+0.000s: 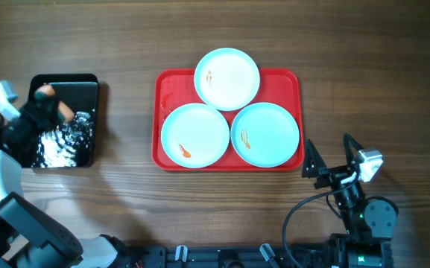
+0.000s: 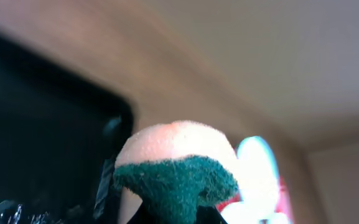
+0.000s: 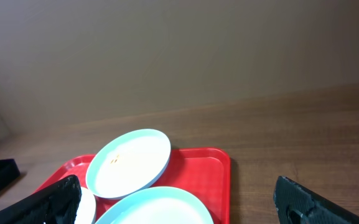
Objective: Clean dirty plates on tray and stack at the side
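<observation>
You had a dark brown table [image 1: 125,45] before you, its wood grain running left to right, with a soft sheen under even, diffuse light. Behind its far edge, the right wrist view showed you a plain beige wall [image 3: 179,50], bare and evenly lit.

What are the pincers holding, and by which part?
The left pincer pinches a sponge by its middle, above the black tray. The right pincer is open and holds nothing.

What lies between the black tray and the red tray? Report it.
Nothing lies between them. The overhead view shows only bare wooden table between the black tray and the red tray.
</observation>
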Robot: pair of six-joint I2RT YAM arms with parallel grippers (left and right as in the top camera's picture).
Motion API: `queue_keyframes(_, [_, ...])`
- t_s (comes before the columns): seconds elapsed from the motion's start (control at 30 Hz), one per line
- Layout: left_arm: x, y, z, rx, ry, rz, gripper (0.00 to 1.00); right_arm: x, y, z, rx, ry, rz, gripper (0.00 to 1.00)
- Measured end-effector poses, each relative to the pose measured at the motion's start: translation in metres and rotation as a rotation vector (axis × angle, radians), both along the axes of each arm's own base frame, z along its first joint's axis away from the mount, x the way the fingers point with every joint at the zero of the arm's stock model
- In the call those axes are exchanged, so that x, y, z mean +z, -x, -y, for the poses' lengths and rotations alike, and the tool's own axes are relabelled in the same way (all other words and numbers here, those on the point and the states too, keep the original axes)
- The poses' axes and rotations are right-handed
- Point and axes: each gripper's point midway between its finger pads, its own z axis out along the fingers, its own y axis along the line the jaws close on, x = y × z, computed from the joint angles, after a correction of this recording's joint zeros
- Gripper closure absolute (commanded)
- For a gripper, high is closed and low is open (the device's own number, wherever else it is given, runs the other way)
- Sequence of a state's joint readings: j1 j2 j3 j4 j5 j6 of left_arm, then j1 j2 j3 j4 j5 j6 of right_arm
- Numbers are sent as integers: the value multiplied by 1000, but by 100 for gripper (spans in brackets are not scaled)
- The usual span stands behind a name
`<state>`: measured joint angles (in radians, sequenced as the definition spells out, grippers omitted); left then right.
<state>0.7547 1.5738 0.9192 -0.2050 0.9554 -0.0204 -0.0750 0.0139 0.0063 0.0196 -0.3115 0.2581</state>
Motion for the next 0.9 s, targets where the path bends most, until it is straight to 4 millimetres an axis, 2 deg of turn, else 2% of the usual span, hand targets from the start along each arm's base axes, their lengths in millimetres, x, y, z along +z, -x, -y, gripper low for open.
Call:
queue_keyframes(0.03, [-5,1,-3,7,-28,-9,96,0,0,0,0,0,0,0])
queue_keyframes(0.1, [-3,-4,-10,13,-69,25,96,0,0,0,0,0,0,0])
queue_keyframes(0.27, [48,-23,-25,6,-118,261,96,0,0,0,0,0,0,0])
queue_keyframes(0.33, [68,-26,-25,-2,-102,327,96,0,0,0,0,0,0,0])
queue_keyframes(0.43, [79,-24,-21,-9,-46,340,96,0,0,0,0,0,0,0])
queue_keyframes(0.53, [64,-18,-14,-11,27,256,96,0,0,0,0,0,0,1])
queue_keyframes(0.7, [-2,2,-10,36,26,18,96,0,0,0,0,0,0,0])
queue_keyframes(0.77, [-13,2,-15,41,1,6,96,0,0,0,0,0,0,1])
queue_keyframes(0.83, [-10,-3,-21,41,-30,52,96,0,0,0,0,0,0,0])
queue_keyframes(0.9, [14,-14,-28,32,-70,166,96,0,0,0,0,0,0,0])
